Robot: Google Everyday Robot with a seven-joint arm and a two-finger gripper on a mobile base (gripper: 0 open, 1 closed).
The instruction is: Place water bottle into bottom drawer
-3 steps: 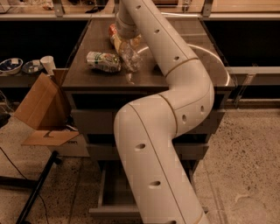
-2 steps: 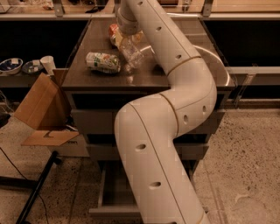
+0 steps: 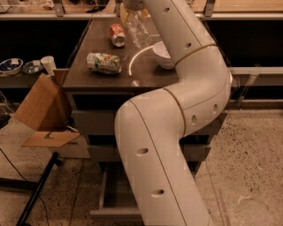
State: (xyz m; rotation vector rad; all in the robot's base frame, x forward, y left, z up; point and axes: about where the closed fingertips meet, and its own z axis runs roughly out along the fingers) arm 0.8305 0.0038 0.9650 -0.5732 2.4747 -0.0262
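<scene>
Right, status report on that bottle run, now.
Gripper at view's top edge, at water bottle's upper end. Bottle at table's far end beside red can. Bottom drawer open, arm crossing its front.

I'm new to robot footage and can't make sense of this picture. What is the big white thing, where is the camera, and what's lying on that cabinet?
The big white jointed tube is the robot's one arm, seen from close behind. There is a single camera looking down along the arm; where it is mounted isn't recorded. The arm ends in a gripper, up at the picture's top edge and mostly cut off. The clear water bottle is right below it and seems to be in its grasp, though the contact itself is out of view. On the dark cabinet top lie a red soda can and a white-and-green container, both on their sides, and a white bowl stands partly behind the arm. Below, the bottom drawer is pulled open. A cardboard box leans beside the cabinet.
</scene>
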